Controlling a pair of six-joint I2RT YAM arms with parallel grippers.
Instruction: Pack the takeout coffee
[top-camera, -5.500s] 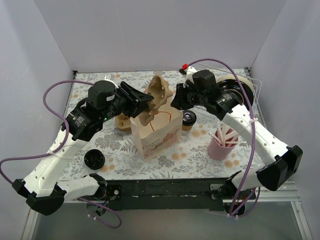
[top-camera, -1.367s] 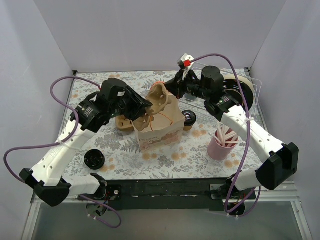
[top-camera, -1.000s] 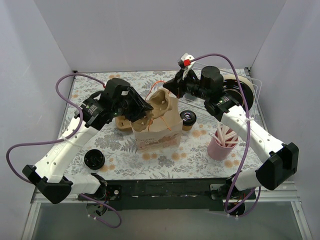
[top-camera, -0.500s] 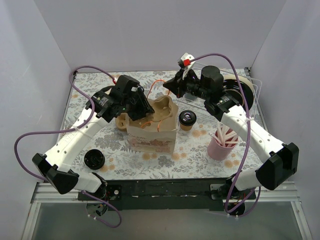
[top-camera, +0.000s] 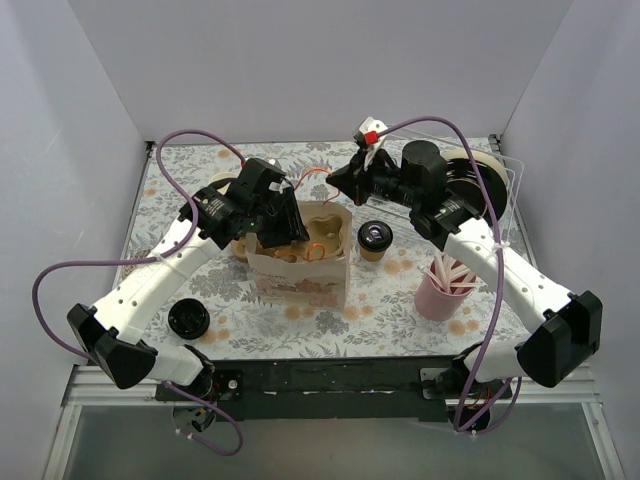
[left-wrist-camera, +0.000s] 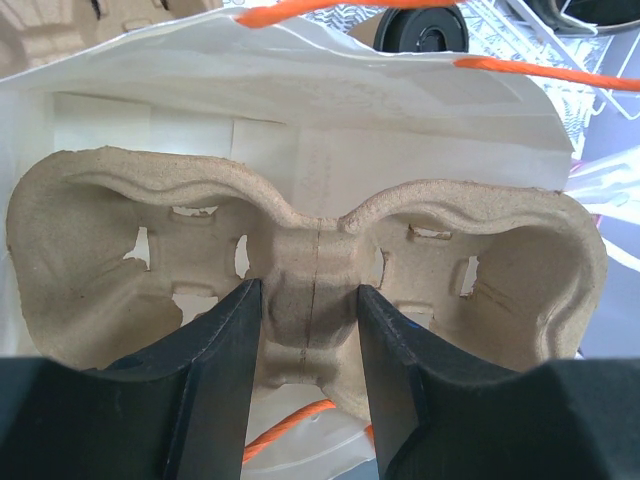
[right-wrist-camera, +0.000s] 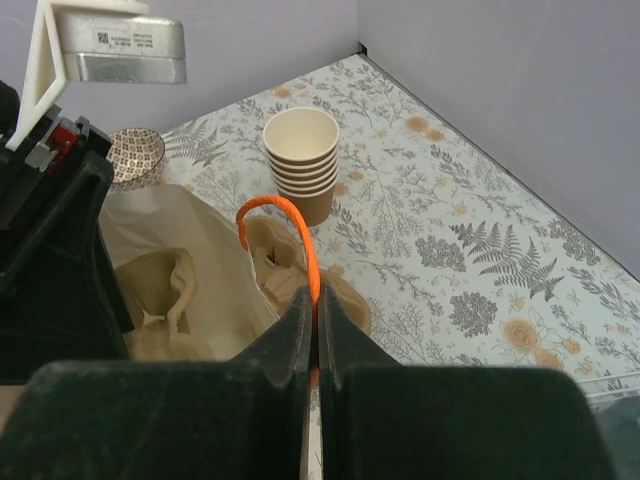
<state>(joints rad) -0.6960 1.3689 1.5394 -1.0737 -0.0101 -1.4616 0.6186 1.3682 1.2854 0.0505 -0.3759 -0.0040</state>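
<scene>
The left gripper is clamped on the centre ridge of a moulded brown pulp cup carrier, which sits inside the open paper bag. The right gripper is pinched together on the bag's orange cord handle. The takeout coffee, a small black-lidded brown paper cup, stands on the floral surface just right of the bag, not yet packed.

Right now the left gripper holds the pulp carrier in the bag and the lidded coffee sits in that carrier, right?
No: the top view shows the lidded coffee outside, beside the bag; the left gripper does hold the pulp carrier inside.
</scene>
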